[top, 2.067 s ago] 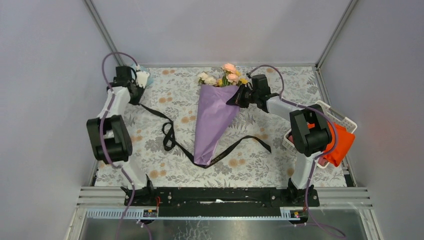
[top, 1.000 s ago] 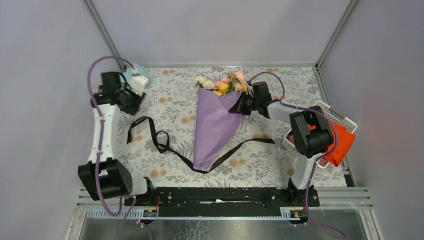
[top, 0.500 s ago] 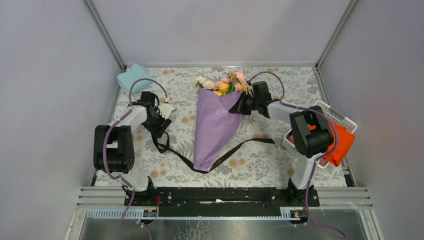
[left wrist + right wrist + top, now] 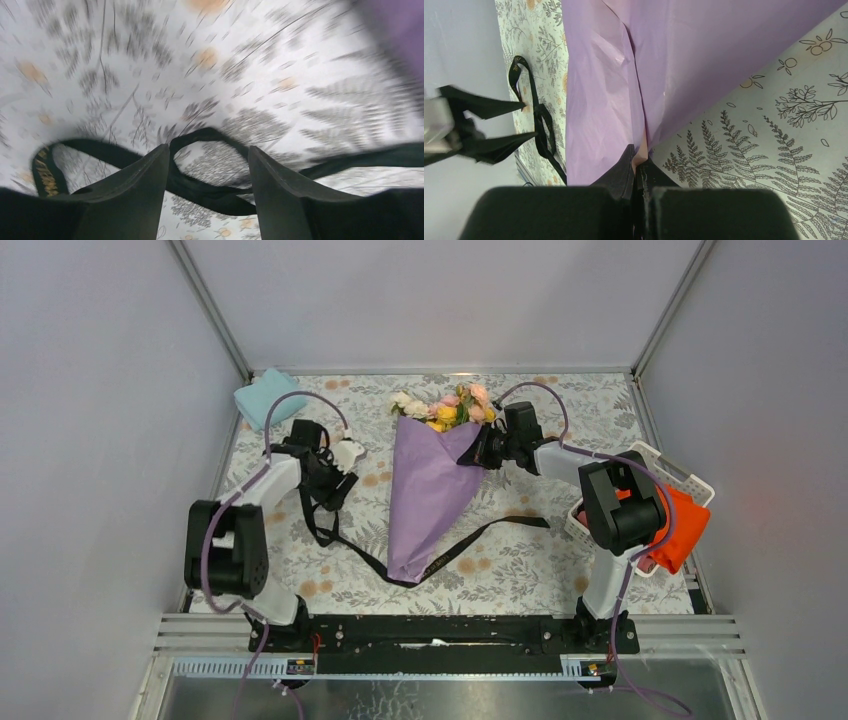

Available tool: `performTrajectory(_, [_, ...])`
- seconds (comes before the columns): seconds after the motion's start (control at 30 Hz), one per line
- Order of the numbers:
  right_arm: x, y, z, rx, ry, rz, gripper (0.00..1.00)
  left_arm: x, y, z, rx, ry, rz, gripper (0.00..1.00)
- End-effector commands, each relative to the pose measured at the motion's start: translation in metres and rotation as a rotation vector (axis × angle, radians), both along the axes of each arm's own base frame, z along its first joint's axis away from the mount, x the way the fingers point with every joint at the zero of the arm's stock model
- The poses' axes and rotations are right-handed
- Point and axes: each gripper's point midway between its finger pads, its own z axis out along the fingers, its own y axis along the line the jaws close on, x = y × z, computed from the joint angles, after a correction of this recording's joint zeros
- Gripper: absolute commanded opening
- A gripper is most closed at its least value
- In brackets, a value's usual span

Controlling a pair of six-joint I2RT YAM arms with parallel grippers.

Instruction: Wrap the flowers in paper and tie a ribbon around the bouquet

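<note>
The bouquet [image 4: 430, 490], a cone of thin matte lilac-purple paper [image 4: 704, 60] with small yellow, pink and white artificial flowers [image 4: 447, 410] at its wide far end, lies in the middle of the bench [image 4: 520, 570]. The right claw [image 4: 639, 167] is pressed together on an edge of the paper near the cone's top right side. The left claw [image 4: 207, 150] hangs left of the cone, spread, pinching nothing. A loop of the long narrow black ribbon [image 4: 370, 156] lies on the bench just below its fingers. The ribbon runs under the cone's narrow tip and out to the right.

A white plastic basket [image 4: 685, 470] at the right edge holds an orange cloth [image 4: 685, 530]. A light blue folded cloth [image 4: 262, 395] sits in the far left corner. The bench has a leaf-and-flower print, and plain grey walls [image 4: 430, 300] surround it.
</note>
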Motion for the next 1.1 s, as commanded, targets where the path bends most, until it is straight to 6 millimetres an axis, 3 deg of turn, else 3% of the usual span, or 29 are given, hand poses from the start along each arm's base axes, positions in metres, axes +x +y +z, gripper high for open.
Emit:
performTrajectory(0.0, [0.005,0.008,0.010,0.025,-0.028,0.019,0.00,0.007,-0.077,0.071,-0.216,-0.161,-0.130,0.68])
performTrajectory(0.1, [0.004,0.007,0.006,0.018,-0.015,0.020,0.00,-0.008,-0.137,0.094,-0.283,-0.174,-0.262,0.77])
performTrajectory(0.13, [0.004,0.007,0.004,0.019,-0.009,0.016,0.00,-0.016,-0.160,0.098,-0.291,-0.174,-0.319,0.91])
performTrajectory(0.17, [0.003,0.008,0.004,0.025,-0.006,0.011,0.00,-0.023,-0.182,0.100,-0.284,-0.176,-0.368,0.98])
performTrajectory(0.23, [0.004,0.007,0.006,0.039,-0.008,-0.009,0.00,-0.041,-0.223,0.100,-0.236,-0.182,-0.474,0.99])
performTrajectory(0.43, [0.007,0.003,0.010,0.022,-0.030,-0.049,0.00,-0.062,-0.286,0.093,-0.186,-0.269,-0.573,0.99])
performTrajectory(0.53, [0.007,0.001,0.010,0.020,-0.031,-0.060,0.00,-0.045,-0.293,0.082,-0.110,-0.332,-0.477,0.99])
performTrajectory(0.63, [0.008,0.000,0.011,0.015,-0.030,-0.067,0.00,-0.023,-0.285,0.068,-0.018,-0.383,-0.371,0.99])
performTrajectory(0.87, [0.013,0.004,0.012,0.027,-0.025,-0.076,0.00,0.008,-0.278,0.040,0.180,-0.534,-0.297,0.99])
performTrajectory(1.07, [0.017,0.008,0.014,0.033,-0.028,-0.075,0.00,0.012,-0.281,0.031,0.282,-0.643,-0.322,0.99])
